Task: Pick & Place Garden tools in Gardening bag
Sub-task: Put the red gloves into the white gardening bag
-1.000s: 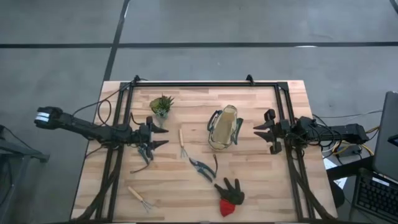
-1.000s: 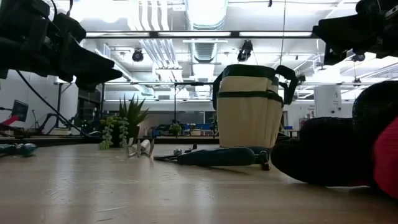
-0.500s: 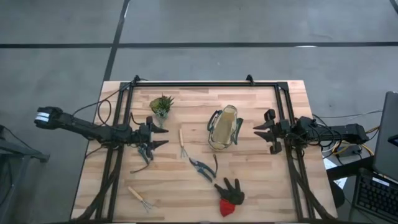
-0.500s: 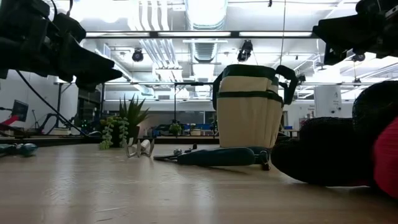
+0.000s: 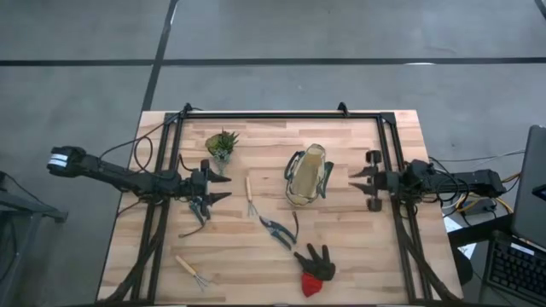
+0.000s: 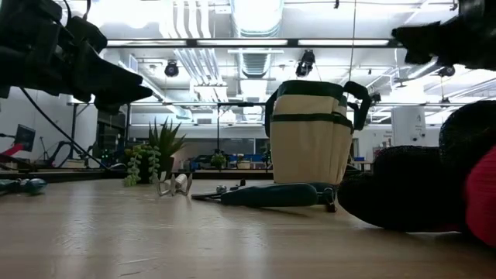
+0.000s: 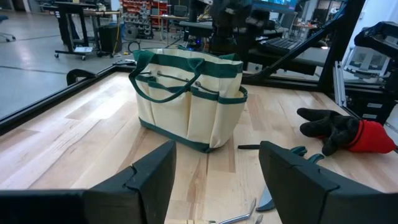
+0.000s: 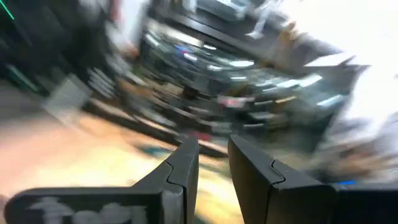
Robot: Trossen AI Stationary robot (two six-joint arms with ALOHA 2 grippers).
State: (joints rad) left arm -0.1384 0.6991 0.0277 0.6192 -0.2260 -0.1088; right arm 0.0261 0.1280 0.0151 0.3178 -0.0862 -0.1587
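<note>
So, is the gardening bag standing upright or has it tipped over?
Upright. The gardening bag stands on its base on the table, with the handles and open mouth at the top.

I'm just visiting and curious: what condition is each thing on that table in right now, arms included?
Bag: upright, mouth open.
Fork: flat beside the bag.
Second fork: flat near the front edge.
Shears: flat, untouched.
Glove: lying limp.
Plant: upright.
Left gripper: open, empty, above the table.
Right gripper: nearly closed, empty, beside the bag.
</note>
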